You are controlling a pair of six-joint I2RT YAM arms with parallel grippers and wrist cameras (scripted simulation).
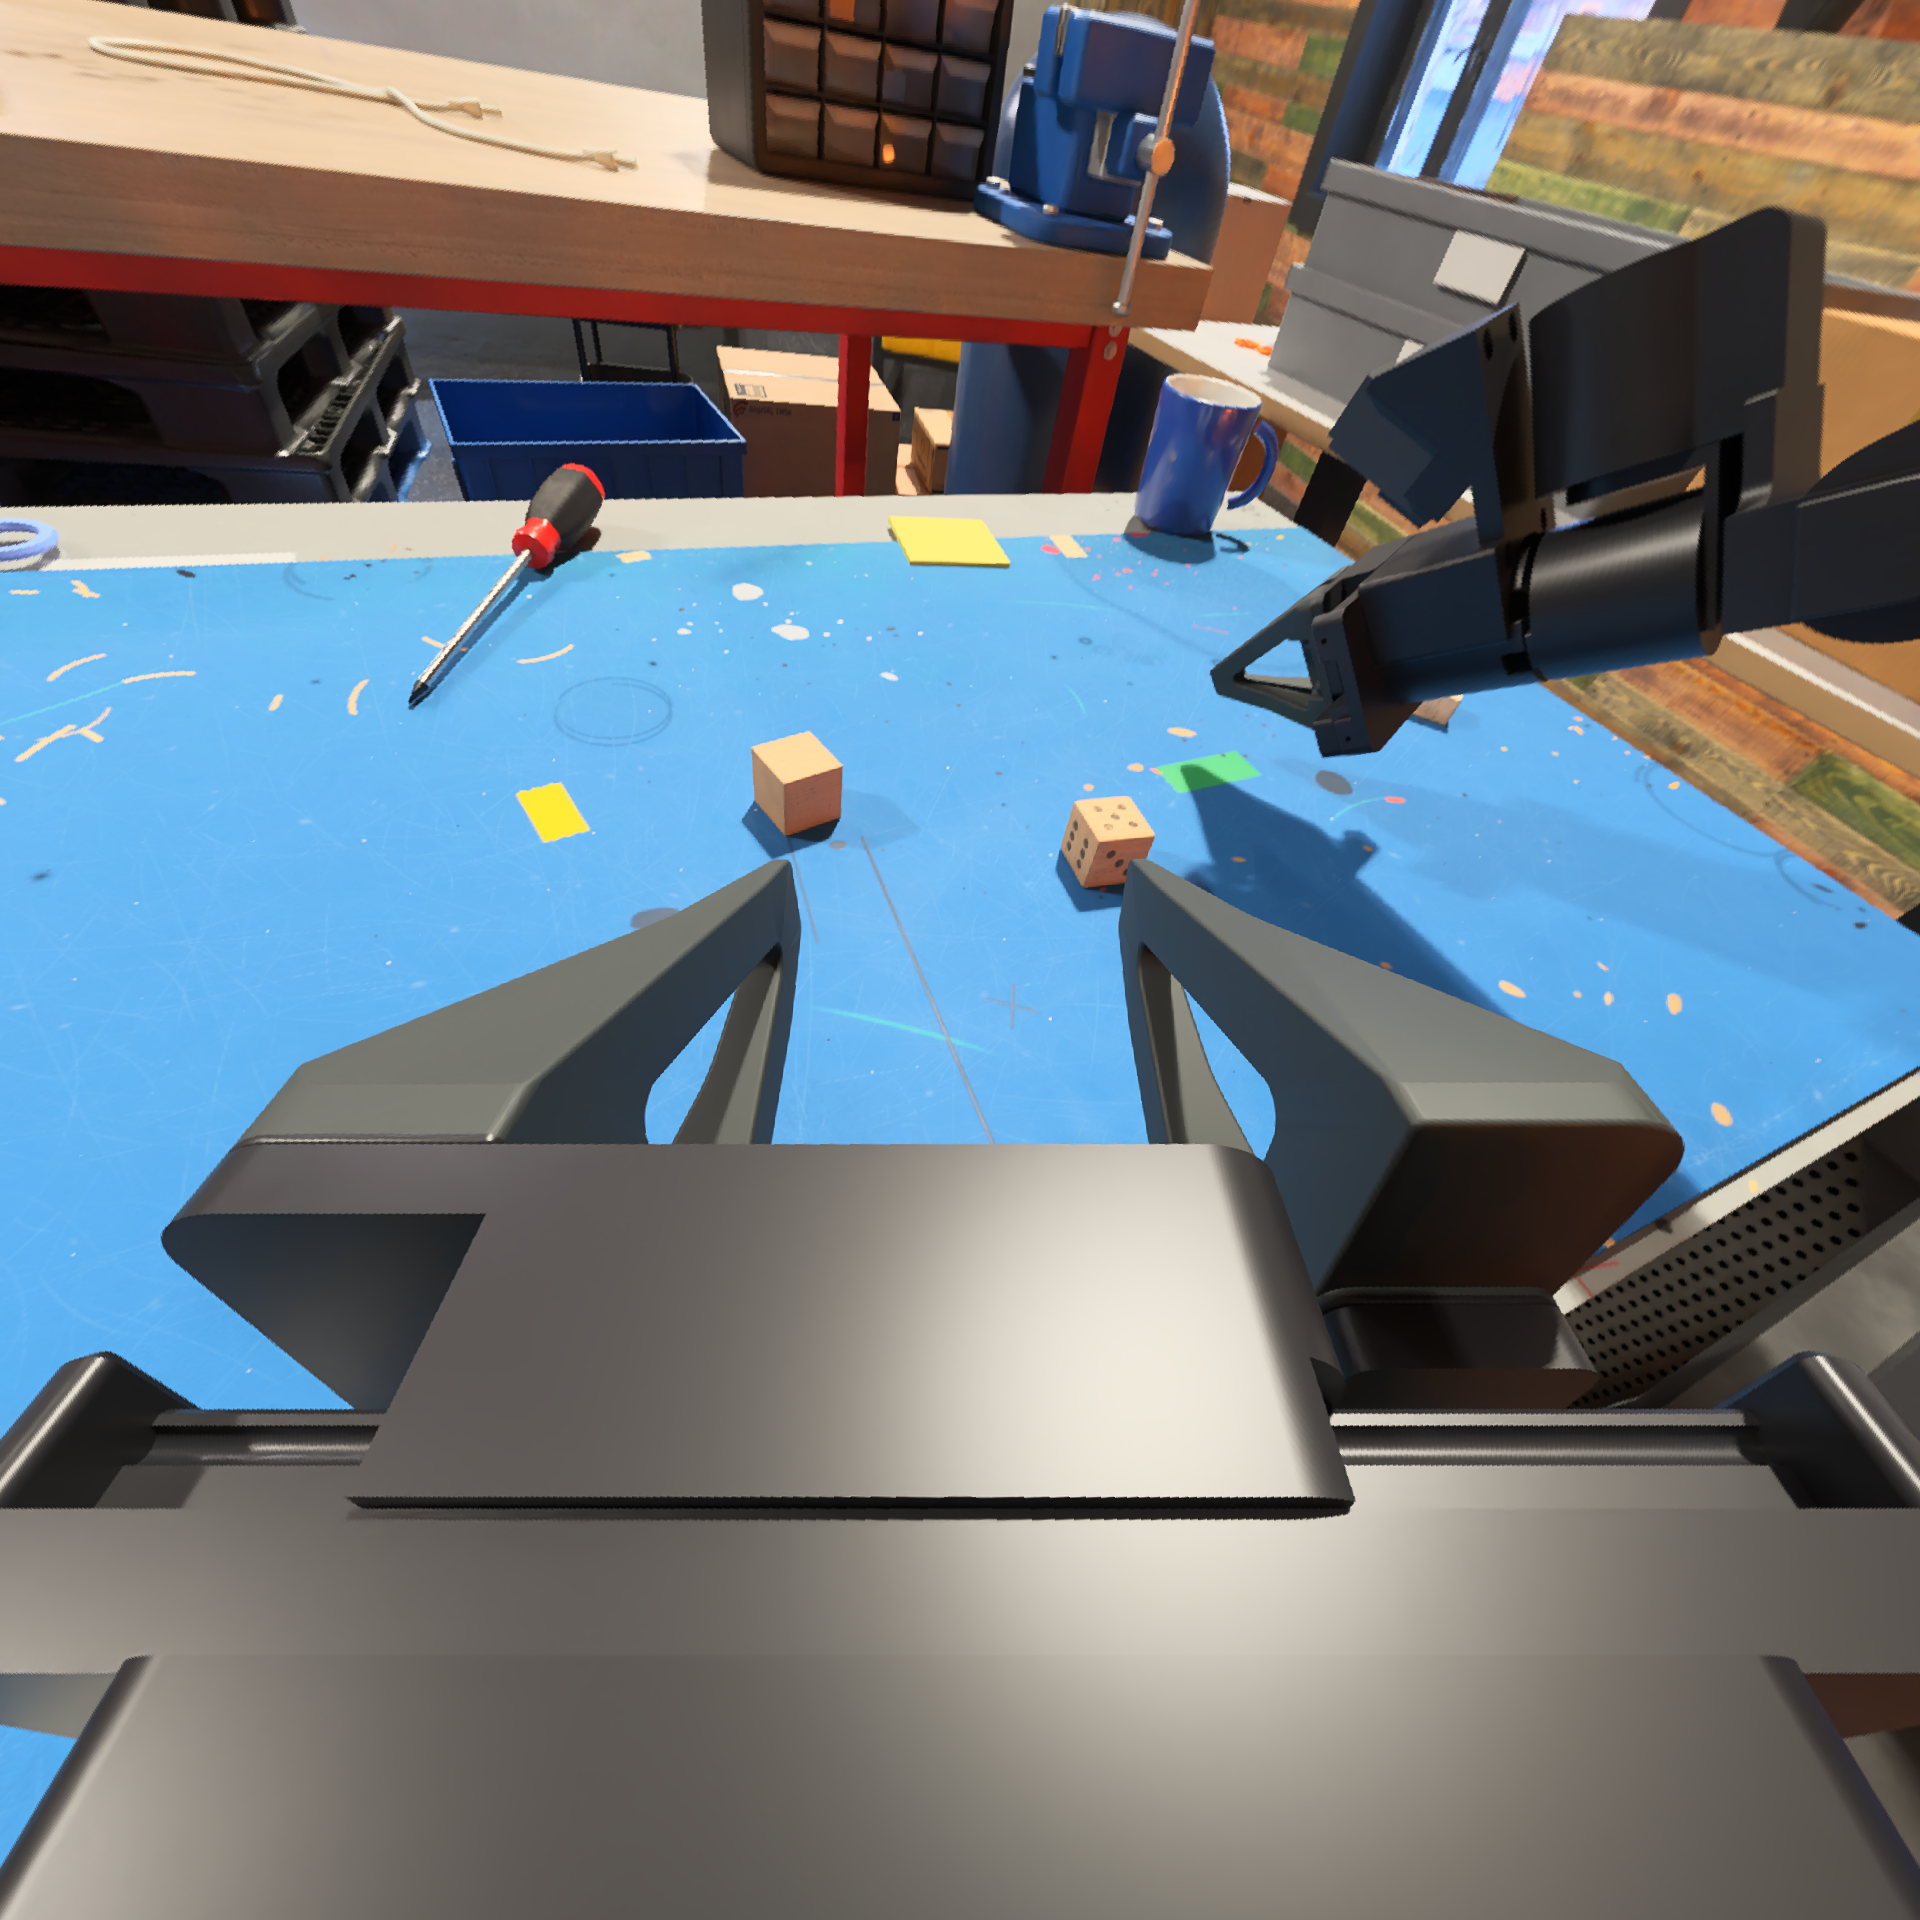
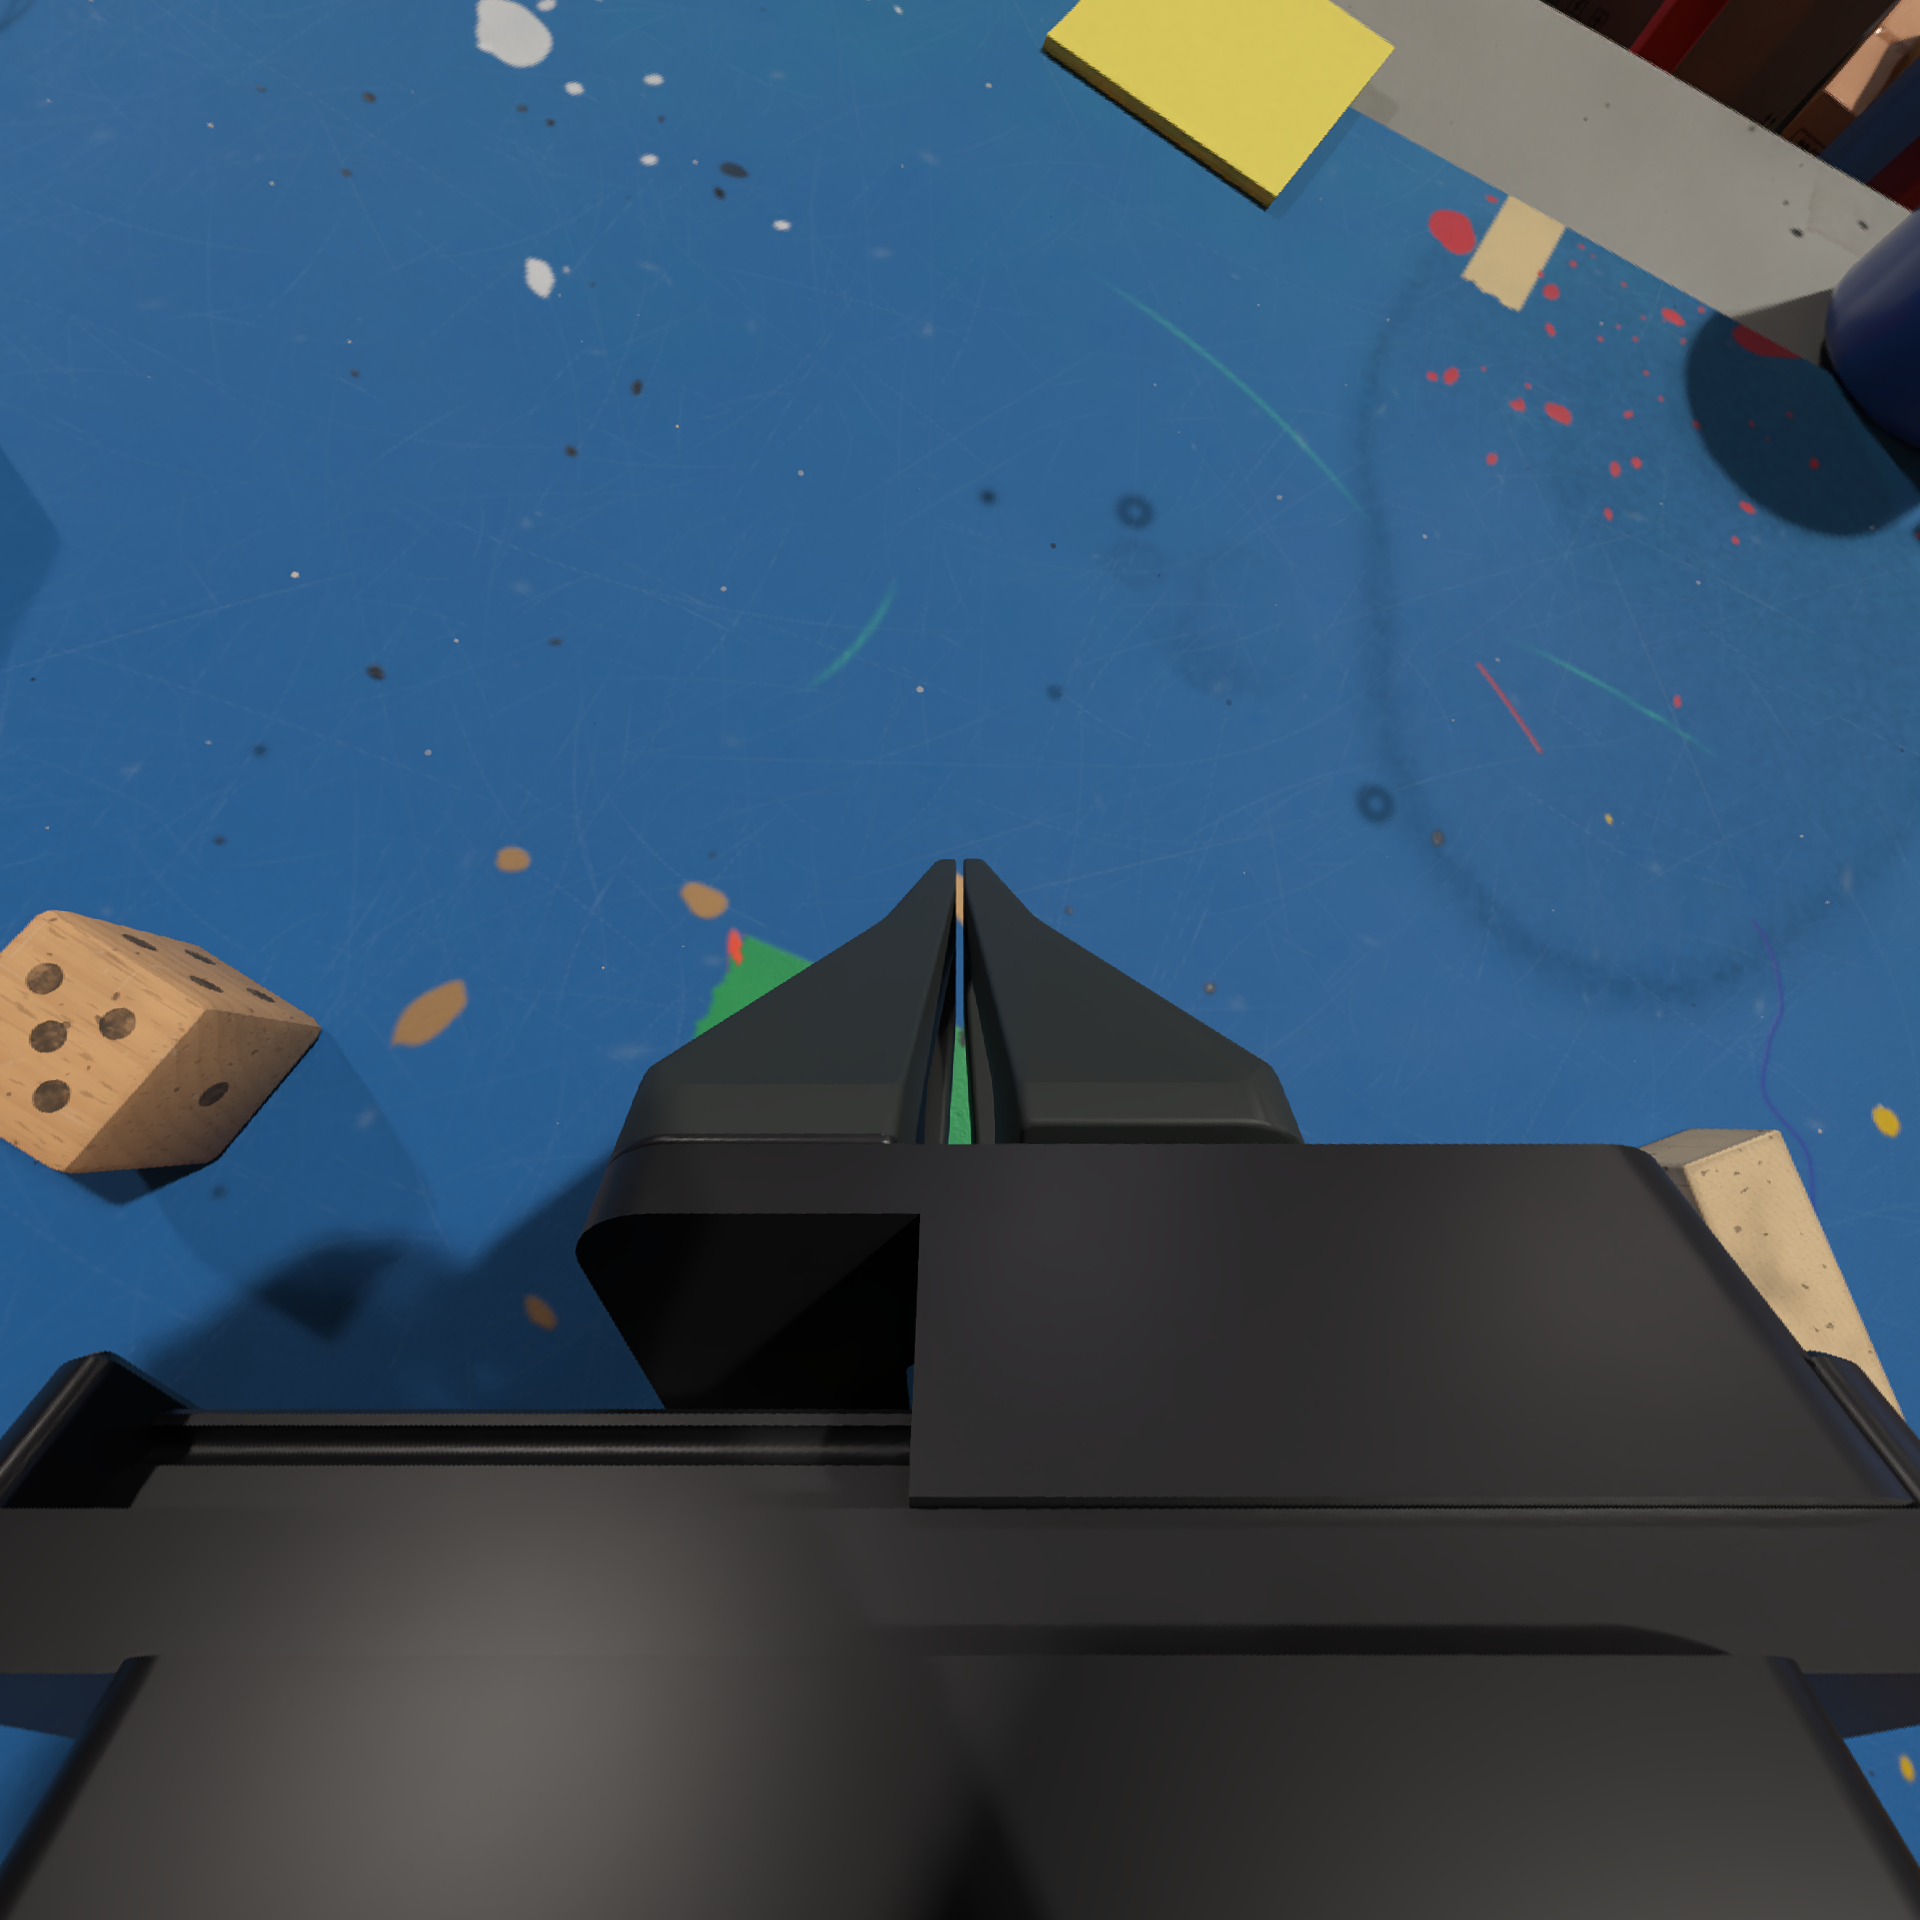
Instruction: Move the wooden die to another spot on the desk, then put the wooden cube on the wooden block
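Observation:
The wooden die [image 1: 1105, 841] with dark pips sits on the blue mat, just beyond my left gripper's right fingertip. It also shows at the left edge of the right wrist view [image 2: 135, 1044]. The plain wooden cube [image 1: 796, 781] sits just beyond the left fingertip. My left gripper [image 1: 961, 868] is open and empty, above the mat in front of both. My right gripper [image 2: 959, 864] is shut and empty above the mat; it also shows in the left wrist view [image 1: 1236, 681], right of the die. A pale wooden block [image 2: 1777, 1257] shows partly behind the right gripper's body.
A screwdriver [image 1: 499, 592] lies at the back left. A yellow pad [image 1: 948, 540] and a blue mug [image 1: 1195, 455] stand at the far edge of the mat [image 1: 312, 935]. Small yellow tape [image 1: 553, 811] and green tape [image 1: 1205, 772] lie on the mat. A workbench with a blue vise [image 1: 1101, 135] stands behind.

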